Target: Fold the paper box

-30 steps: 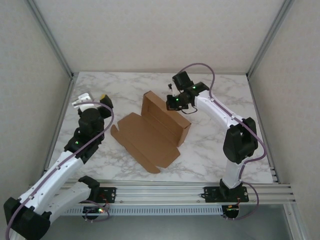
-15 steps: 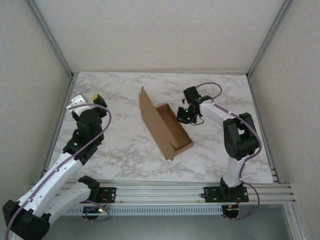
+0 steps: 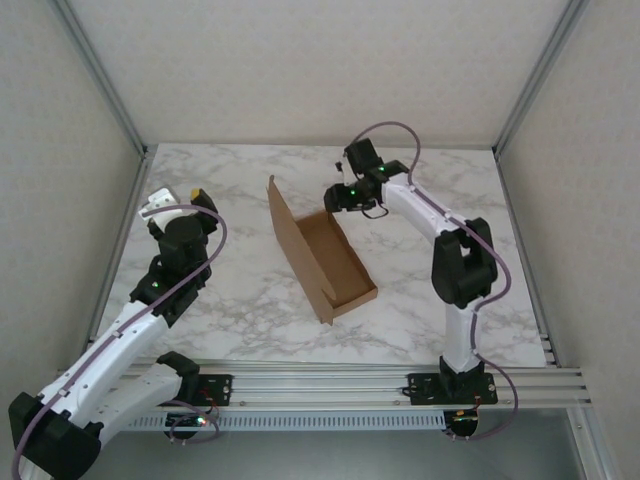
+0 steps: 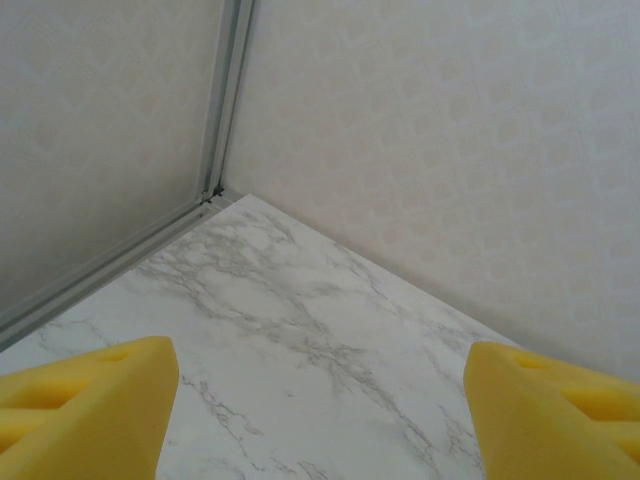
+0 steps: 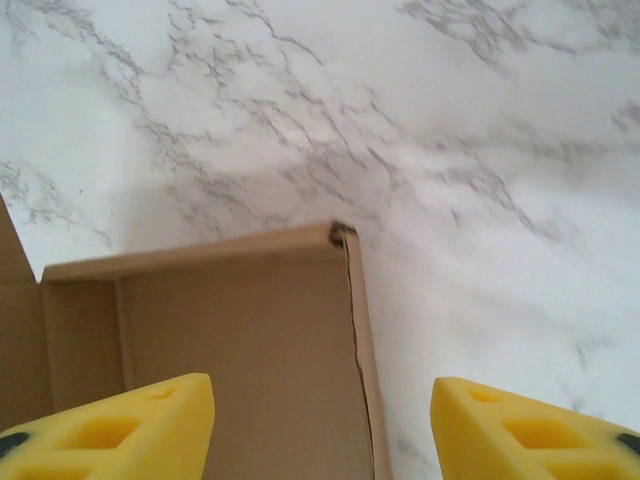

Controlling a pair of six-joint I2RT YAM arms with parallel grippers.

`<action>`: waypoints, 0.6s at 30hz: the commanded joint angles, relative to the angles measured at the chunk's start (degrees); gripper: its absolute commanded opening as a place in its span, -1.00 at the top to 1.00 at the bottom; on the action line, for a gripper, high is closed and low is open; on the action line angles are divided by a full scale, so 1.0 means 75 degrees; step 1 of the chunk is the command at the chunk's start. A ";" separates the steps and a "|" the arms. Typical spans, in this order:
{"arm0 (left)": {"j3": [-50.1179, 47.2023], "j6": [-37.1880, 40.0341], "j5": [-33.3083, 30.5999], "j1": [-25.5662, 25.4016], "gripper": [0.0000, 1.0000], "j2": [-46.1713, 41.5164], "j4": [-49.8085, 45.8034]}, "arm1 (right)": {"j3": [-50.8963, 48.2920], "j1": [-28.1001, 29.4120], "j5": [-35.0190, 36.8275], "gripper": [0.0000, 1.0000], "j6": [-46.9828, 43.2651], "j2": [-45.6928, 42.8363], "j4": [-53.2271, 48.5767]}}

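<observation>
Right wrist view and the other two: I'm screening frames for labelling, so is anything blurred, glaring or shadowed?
Right wrist view: the paper box corner is sharp, the right gripper's fingertips are soft, and a faint shadow lies on the marble table beyond the box wall. Left wrist view: even light, the left gripper's fingertips soft-edged. Top external view: diffuse light, no glare, all in focus.

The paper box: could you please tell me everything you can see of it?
The paper box is plain brown cardboard, unprinted, folded into a shallow open tray with low walls. Its large lid flap stands upright along the left long side. It lies diagonally in the middle of the marble table. The right gripper hangs over its far corner, jaws open, clamping nothing.
</observation>
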 commanded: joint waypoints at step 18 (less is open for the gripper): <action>-0.0211 -0.0467 -0.1009 0.0026 -0.59 -0.0147 0.0091 | -0.0803 -0.0530 -0.0160 0.50 0.3190 0.0749 0.0451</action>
